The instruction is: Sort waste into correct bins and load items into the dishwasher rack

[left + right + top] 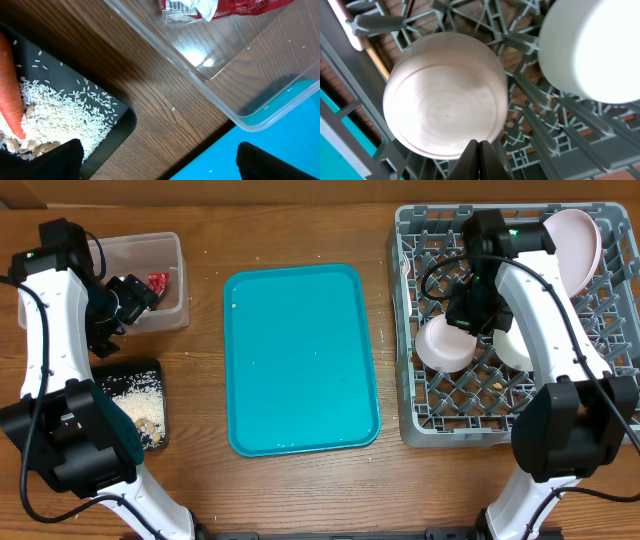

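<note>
Your left gripper (160, 167) has its jaws spread as wide as they go, with nothing between them. Only the two dark fingertips (55, 160) show at the bottom of the wrist view. Directly ahead of the gap is bare table (150, 90). Ahead and to the left of the jaws lies the black tray (126, 125), holding the rice scraps (60, 115) and the carrot (10, 85), whose tip rests in the rice. Ahead and to the right is the clear tub (200, 85), with the red wrapper (225, 7) on its floor at the end farthest from the fingers. The edge of the teal tray (210, 162) runs just beside the right fingertip. Your right gripper (479, 157) has its jaws pressed together, gripping nothing that you can see, and it hangs over the rack (535, 135). Just ahead of the closed tips a bowl (445, 107) rests among the pegs, its round face toward the camera. Ahead and to the right of the jaws is another white dish (595, 50), close beside the bowl but too bright to name. Ahead and to the left, past the bowl, a thin wooden stick (376, 62) lies slanted in the grid. From overhead, the plate (578, 240) leans in the rack's far corner, beyond the right gripper.
</note>
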Available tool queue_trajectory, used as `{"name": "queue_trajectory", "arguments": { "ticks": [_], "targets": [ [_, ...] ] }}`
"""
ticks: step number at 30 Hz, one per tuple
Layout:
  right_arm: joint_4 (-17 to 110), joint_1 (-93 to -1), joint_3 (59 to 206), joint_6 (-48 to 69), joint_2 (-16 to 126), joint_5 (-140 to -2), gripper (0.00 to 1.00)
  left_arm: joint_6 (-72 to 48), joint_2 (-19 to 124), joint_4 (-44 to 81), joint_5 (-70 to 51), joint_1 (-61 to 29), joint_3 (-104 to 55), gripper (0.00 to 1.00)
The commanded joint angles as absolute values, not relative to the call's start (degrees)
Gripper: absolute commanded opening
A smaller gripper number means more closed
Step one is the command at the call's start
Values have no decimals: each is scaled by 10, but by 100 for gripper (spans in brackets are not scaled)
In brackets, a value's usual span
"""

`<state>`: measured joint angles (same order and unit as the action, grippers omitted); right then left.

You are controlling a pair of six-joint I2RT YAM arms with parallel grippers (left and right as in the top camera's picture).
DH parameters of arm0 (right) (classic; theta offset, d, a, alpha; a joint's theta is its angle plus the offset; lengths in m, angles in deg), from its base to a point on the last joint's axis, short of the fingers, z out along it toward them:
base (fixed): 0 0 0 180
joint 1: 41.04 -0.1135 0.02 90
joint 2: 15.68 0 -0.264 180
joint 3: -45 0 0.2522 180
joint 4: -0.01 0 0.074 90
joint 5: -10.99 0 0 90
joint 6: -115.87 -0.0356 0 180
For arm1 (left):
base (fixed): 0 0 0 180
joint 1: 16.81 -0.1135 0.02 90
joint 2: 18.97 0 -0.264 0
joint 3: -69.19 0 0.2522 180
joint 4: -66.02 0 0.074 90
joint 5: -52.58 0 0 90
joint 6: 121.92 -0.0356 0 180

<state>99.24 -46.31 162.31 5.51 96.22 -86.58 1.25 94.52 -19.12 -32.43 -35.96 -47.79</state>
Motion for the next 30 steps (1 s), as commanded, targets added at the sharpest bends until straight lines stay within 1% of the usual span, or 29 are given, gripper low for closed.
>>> {"name": "queue_trajectory", "arguments": {
  "ticks": [1,4,6,7,8,9,10,11,14,15,16,21,28,30],
  "targets": [
    [1001,-461,1643,31,912,-877,4,24,941,-192,-320,-357,-479,100],
    [1018,-461,1643,31,869,-857,6,24,941,-192,-320,-357,-479,100],
    [1035,-461,1643,31,839,-849,12,24,941,-193,-320,-357,-479,100],
    [1046,-461,1642,30,822,-849,18,24,941,-192,-320,-357,-479,100],
    [1059,-462,1639,22,800,-850,27,24,941,-193,-320,-357,-479,100],
    [1069,-462,1635,16,782,-850,33,24,941,-192,-320,-357,-479,100],
    [1079,-462,1627,16,760,-850,37,24,941,-192,-320,-357,-479,100],
    [1090,-462,1601,11,713,-850,44,24,941,-192,-320,-357,-479,100],
    [1078,-462,1538,-18,620,-849,52,24,941,-193,-320,-357,-479,100],
    [1066,-462,1493,-34,560,-842,62,24,941,-192,-320,-357,-479,100],
    [1063,-462,1469,-34,527,-834,100,24,941,-193,-320,-357,-479,100],
    [1063,-462,1391,-33,396,-810,100,24,941,-193,-320,-357,-479,100],
    [1107,-462,1388,-31,321,-788,100,24,941,-192,-320,-357,-479,100],
    [1108,-462,1388,-8,316,-796,100,24,941,-193,-320,-357,-479,100]
  ]
}}
